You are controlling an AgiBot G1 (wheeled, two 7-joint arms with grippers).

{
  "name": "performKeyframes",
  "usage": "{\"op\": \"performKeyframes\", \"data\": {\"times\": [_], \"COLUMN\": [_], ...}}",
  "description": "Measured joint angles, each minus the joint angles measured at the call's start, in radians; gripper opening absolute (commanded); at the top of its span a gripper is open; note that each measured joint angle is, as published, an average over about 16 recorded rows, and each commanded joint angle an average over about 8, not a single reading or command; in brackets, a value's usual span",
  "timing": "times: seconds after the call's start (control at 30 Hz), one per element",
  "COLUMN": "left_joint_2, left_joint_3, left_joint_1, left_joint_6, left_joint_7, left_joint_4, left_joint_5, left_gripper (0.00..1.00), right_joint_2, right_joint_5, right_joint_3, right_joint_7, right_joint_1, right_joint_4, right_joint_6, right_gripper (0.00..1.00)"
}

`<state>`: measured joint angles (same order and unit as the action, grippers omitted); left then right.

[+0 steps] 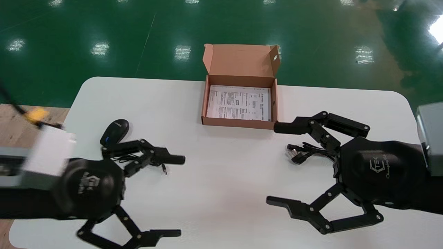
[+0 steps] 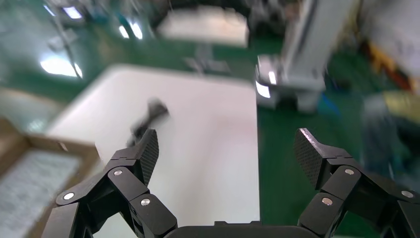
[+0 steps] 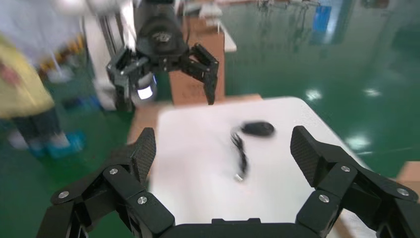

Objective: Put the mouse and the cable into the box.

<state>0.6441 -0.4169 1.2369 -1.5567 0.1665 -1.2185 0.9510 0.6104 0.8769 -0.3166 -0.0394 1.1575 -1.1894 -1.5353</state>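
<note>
A black mouse lies on the white table at the left, its thin cord running to a USB plug. A bundled black cable lies at the right. The open cardboard box stands at the back centre with a printed sheet inside. My left gripper hovers open high above the table, holding nothing. My right gripper hangs open high above the table, also holding nothing. The right wrist view shows the mouse and cord beyond the open gripper. In the left wrist view, the open gripper faces the blurred cable.
The box lid stands upright behind the box. Green floor surrounds the table; its left edge borders a wooden surface. Bare tabletop lies between the two grippers. A box corner shows in the left wrist view.
</note>
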Motion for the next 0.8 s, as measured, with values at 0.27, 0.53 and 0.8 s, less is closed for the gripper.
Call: {"op": "performKeyframes", "data": {"times": [0.27, 0.53, 0.8], "left_joint_2": [0.100, 0.245, 0.369], "left_joint_3": [-0.197, -0.356, -0.430], "left_joint_1": [0.232, 0.426, 0.527], "left_joint_6": [-0.017, 0.008, 0.060], "left_joint_7": [-0.122, -0.342, -0.550], "left_joint_4": [0.210, 0.540, 0.841], "left_joint_5": [0.333, 0.616, 0.746], "left_gripper": [1.00, 1.00, 1.00], "right_joint_2": [0.033, 0.108, 0.185], "right_joint_5": [0.263, 0.488, 0.616], "right_joint_3": [-0.092, -0.183, -0.236], "right_joint_7": [0.267, 0.497, 0.654], "right_joint_1": [0.153, 0.289, 0.377], "right_joint_4": [0.240, 0.539, 0.767], "right_joint_6": [-0.011, 0.061, 0.145], "right_gripper": [1.00, 1.00, 1.00]}}
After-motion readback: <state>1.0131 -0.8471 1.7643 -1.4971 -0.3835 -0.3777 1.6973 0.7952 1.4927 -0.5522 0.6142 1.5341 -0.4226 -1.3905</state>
